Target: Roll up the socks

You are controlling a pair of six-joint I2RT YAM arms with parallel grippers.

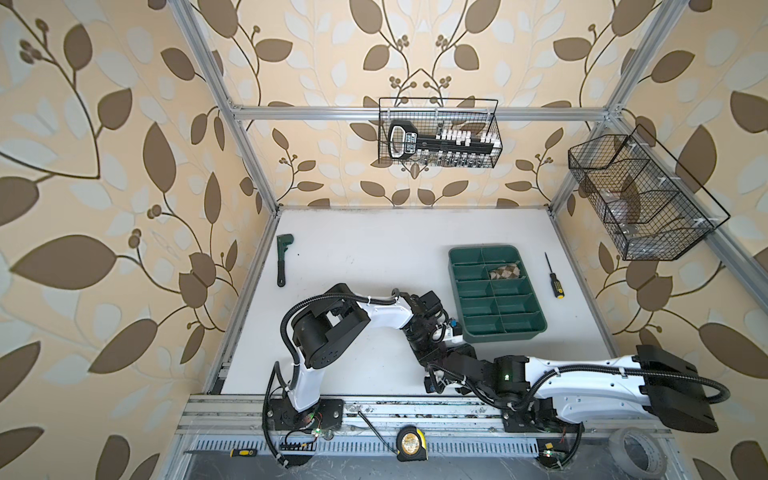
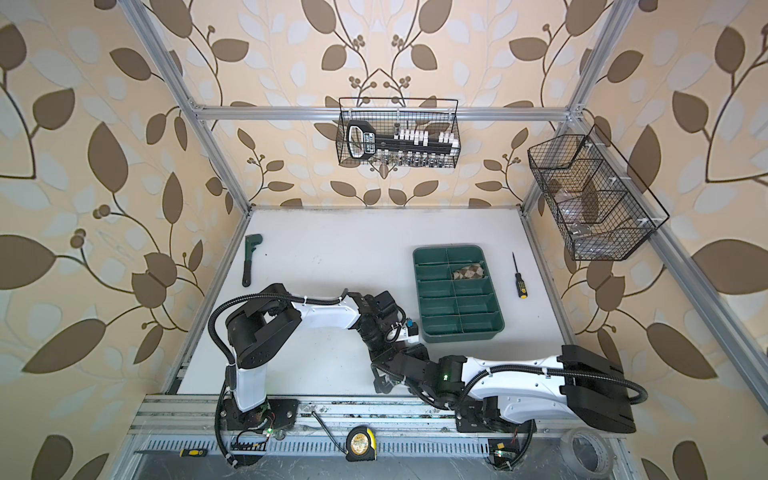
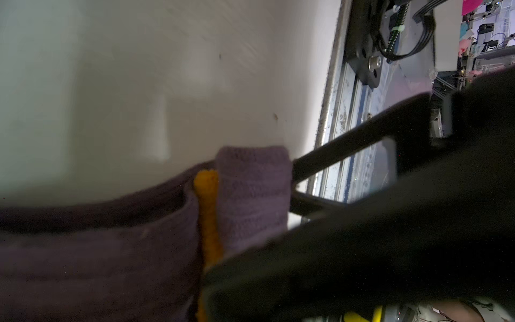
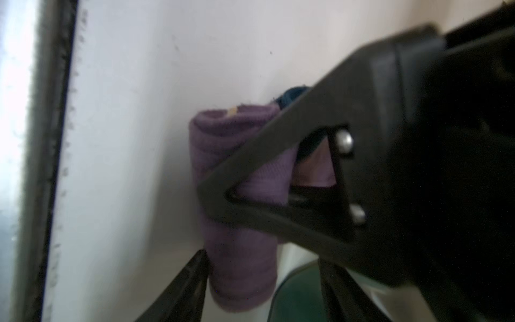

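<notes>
Purple sock (image 4: 239, 264), rolled, hangs mid-frame in the right wrist view.
Left fingers (image 4: 264, 146) pinch it; right fingers (image 4: 189, 295) stand spread beside it. If that pinch slips, the roll could spring loose.

1. The purple sock (image 3: 250, 195) is seen as ribbed knitted cloth, matt, with a fuzzier mustard edge.
2. The argyle sock (image 1: 504, 272), lying inside the green tray (image 1: 509, 336), is shown as soft matt cloth.
3. The tray itself is seen as smooth moulded plastic with a faint sheen.
4. The table (image 1: 374, 249) under the tray is shown as white, smooth, matt and lightly specked.
5. The wire basket (image 1: 648, 245) beyond the tray's right side is made of thin black metal mesh.
6. The frame bar (image 1: 415, 112) behind the tray is seen as bare, dull-shining metal.
7. The arm (image 1: 386, 313) just left of the tray is cased in glossy white plastic, with matt black joints.
</notes>
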